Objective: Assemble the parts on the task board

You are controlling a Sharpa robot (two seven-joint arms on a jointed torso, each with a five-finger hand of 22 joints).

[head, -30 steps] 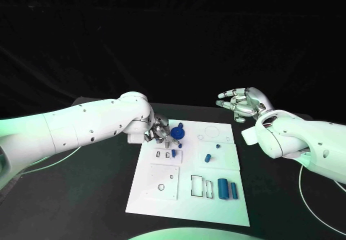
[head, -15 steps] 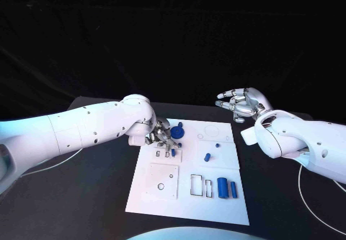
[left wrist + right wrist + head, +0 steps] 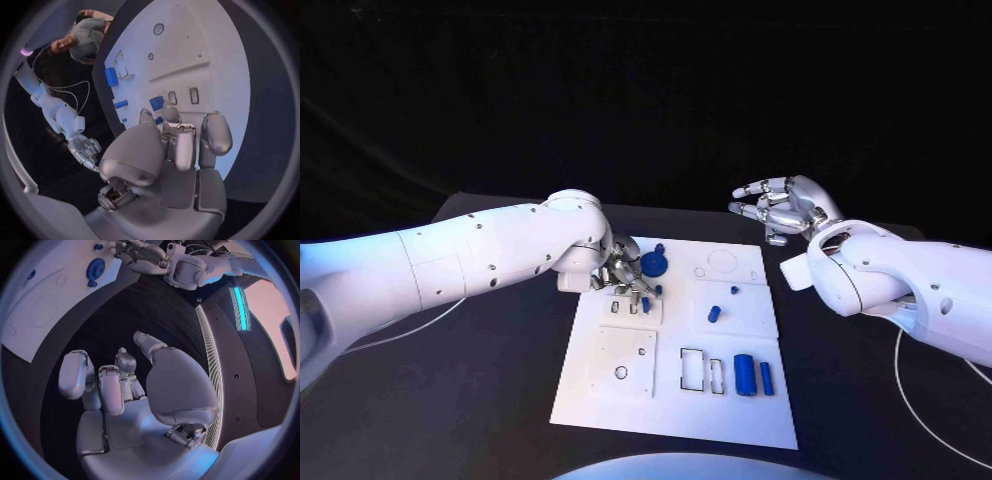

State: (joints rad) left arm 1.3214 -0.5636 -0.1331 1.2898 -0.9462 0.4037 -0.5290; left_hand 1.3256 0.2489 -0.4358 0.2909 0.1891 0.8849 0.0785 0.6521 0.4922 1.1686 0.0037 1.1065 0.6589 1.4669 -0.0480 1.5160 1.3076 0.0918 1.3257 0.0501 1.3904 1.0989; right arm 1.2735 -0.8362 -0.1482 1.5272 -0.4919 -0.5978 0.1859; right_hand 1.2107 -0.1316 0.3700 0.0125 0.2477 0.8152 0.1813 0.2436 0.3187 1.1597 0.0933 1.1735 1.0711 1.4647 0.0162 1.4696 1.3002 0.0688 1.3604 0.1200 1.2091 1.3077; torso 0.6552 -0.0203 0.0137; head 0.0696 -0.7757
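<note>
left robot hand [image 3: 626, 277] is down over the far-left corner of the board [image 3: 625, 400], fingers curled toward a small blue part [image 3: 648, 304] by the two little slots [image 3: 636, 310]. in the left wrist view the fingertips [image 3: 170, 116] are above that part [image 3: 157, 103], not pinching it, but i cannot tell whether they touch it. the blue disc [image 3: 655, 265] stands just beyond the hand on the board.

right robot hand [image 3: 780, 209] hangs in the air past the board's far-right corner, holding nothing, fingers loosely curled and apart; the right wrist view shows the palm [image 3: 134, 385] bare.

other parts lie loose: a short peg [image 3: 715, 316] mid-board, a tiny one [image 3: 736, 292] beyond it, a big cylinder [image 3: 746, 376] and a thin one [image 3: 766, 378] near the front-right, beside an empty frame [image 3: 694, 369].

judgement: step in hand is seating the small part at the slots, early in the task, most pieces not yet placed. next move calls for a sure pinch, lining the part up with its slot, and a straight press down without nudging the disc.
</note>
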